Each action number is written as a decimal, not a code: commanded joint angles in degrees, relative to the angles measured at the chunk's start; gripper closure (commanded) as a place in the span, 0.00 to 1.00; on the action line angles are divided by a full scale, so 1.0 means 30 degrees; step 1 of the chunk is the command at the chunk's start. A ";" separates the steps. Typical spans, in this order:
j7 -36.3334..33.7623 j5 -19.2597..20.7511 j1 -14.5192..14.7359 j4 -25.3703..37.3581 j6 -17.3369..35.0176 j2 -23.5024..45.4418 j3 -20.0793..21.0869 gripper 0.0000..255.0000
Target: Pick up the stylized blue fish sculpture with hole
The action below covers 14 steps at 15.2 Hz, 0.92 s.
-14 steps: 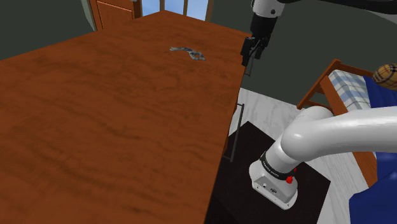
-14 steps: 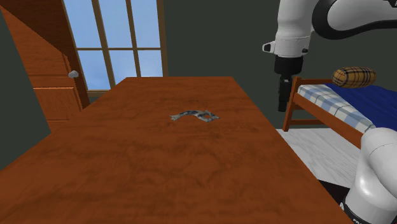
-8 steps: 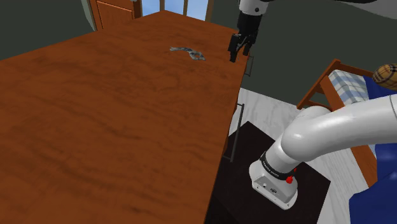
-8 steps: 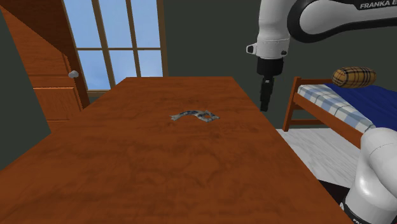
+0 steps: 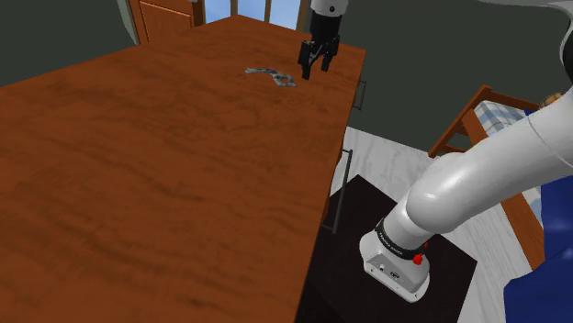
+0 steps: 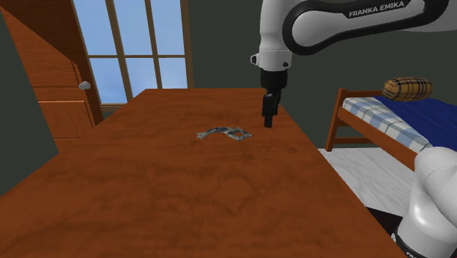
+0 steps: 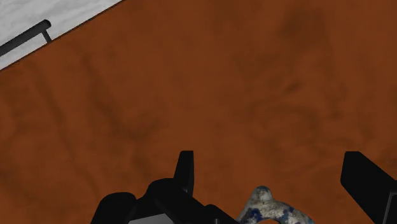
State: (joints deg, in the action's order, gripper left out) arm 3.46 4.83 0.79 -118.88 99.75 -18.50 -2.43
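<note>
As the gripper (image 5: 310, 72) hovers released, fingers (image 7: 185, 168) apart, the fish (image 5: 272, 75) lies below, just beside it, stretching lengthwise away.

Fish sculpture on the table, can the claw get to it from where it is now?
Probably yes: the open claw hangs just beside the blue-and-white fish sculpture, with only bare wooden table between them.

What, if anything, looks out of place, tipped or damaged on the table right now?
Nothing stands out. The small mottled blue-and-white fish sculpture lies flat on the brown wooden table, well away from its edges. The black jaws stand open above the table close to the fish, holding nothing.
</note>
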 commanded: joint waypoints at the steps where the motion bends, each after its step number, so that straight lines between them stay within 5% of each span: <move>1: 0.0010 -0.0107 0.0063 0.1194 0.0522 0.1586 0.0007 0.00; 10: 0.0137 -0.0572 0.0265 0.7926 0.0838 0.8078 0.0147 0.00; 14: 0.0086 -0.0559 0.0260 0.6907 0.1861 0.8084 0.0144 0.00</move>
State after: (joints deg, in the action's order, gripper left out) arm 3.72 3.16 1.59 -97.87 104.78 5.53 -1.99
